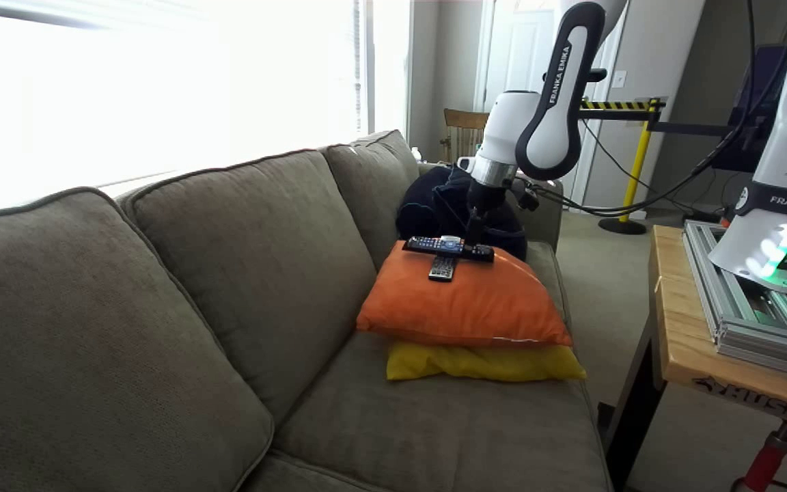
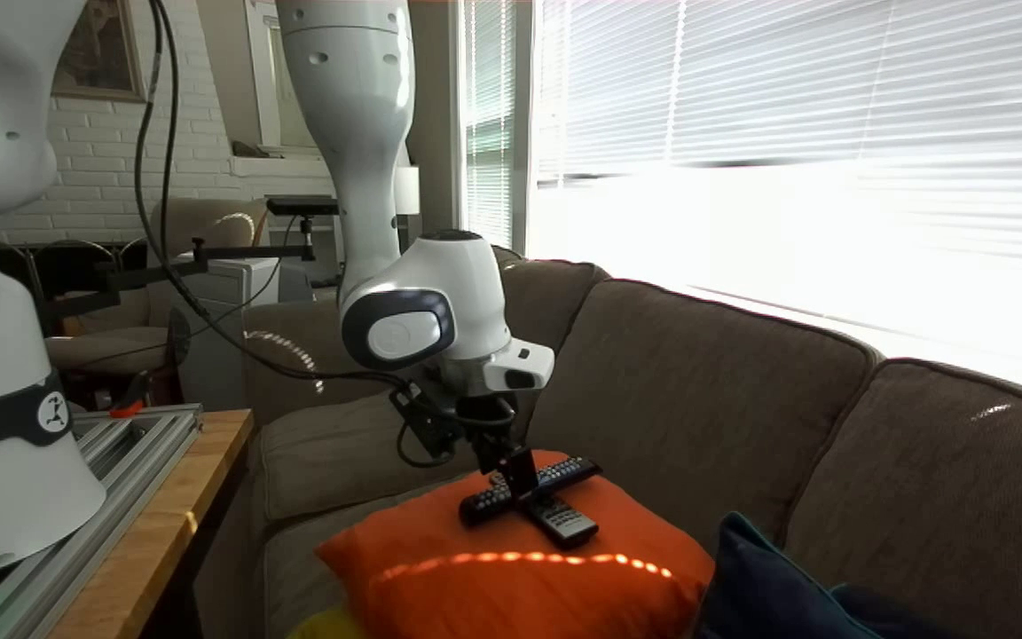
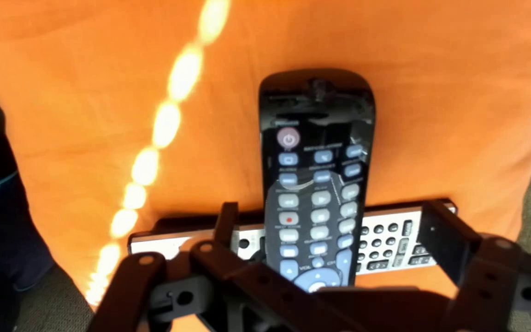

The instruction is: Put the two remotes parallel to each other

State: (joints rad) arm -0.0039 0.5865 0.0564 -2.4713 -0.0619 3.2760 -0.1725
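Black remote control (image 3: pixel 316 120), one: it is lying across a silver-faced remote control (image 3: pixel 389 240), and the pair are forming a cross before you. Silver-faced item: it is resting underneath, its ends emerging on both sides of the black one. Both are lying on top of an orange pillow (image 1: pixel 465 307).

Robotiq gripper (image 3: pixel 331 204), one: you are holding it spread and released at the crossing, its fingers standing to either side of the black remote with a gap at each; whether the tips are touching the lower remote, you cannot tell.

Pillow, one: it is sitting on a yellow cushion (image 1: pixel 489 362), with sunlit spots (image 3: pixel 166 124) running over its cover.

Sofa (image 1: pixel 229 239), taupe: it is supporting the stack.

Cloth bundle (image 1: pixel 427 205), dark blue: it is lying beside the pillow.

Husky workbench (image 1: pixel 687 342), wood-topped: it is carrying your Franka Emika arm (image 1: pixel 549 140).
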